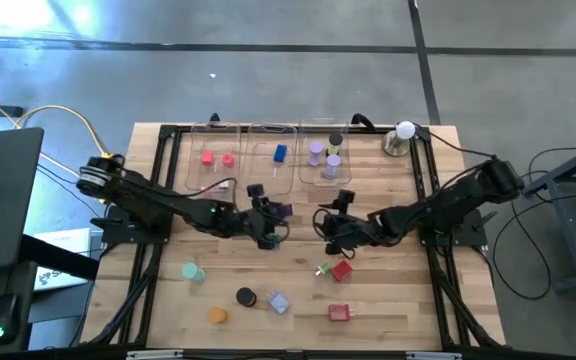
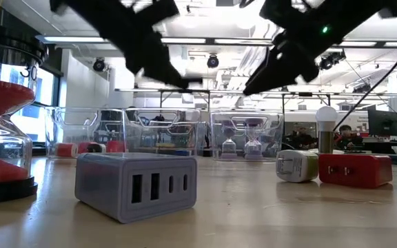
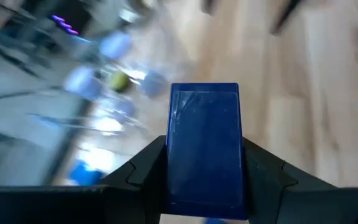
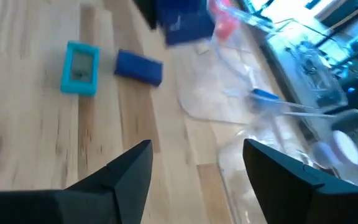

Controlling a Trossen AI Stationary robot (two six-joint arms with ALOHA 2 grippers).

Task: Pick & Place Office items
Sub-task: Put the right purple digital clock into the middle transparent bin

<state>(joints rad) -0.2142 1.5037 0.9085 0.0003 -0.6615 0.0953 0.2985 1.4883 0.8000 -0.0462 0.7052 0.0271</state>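
My left gripper (image 1: 273, 216) is at mid-table, shut on a dark blue block (image 3: 204, 149). My right gripper (image 1: 333, 222) stands open just to its right, with nothing between its fingers (image 4: 194, 168). A teal piece (image 4: 79, 67) and another blue block (image 4: 138, 66) lie flat on the wood ahead of it. Nearer the front edge are a teal piece (image 1: 193, 272), a black-topped hourglass (image 1: 246, 296), an orange piece (image 1: 216, 314), a lavender block (image 2: 135, 184) and two red blocks (image 1: 342, 270) (image 1: 339, 312). My left gripper pinches the blue block by its two long sides (image 3: 173, 162), one finger on each. The block lies along the fingers, and its far end (image 3: 204, 93) sticks out beyond them. Its underside is clear of the table.
Three clear trays (image 1: 215, 150) (image 1: 273, 150) (image 1: 323, 150) line the far edge, holding red and pink pieces, a blue piece and purple hourglasses. A white ball on a metal base (image 1: 405, 132) stands at the far right. A black frame (image 1: 158, 200) runs along the table's sides.
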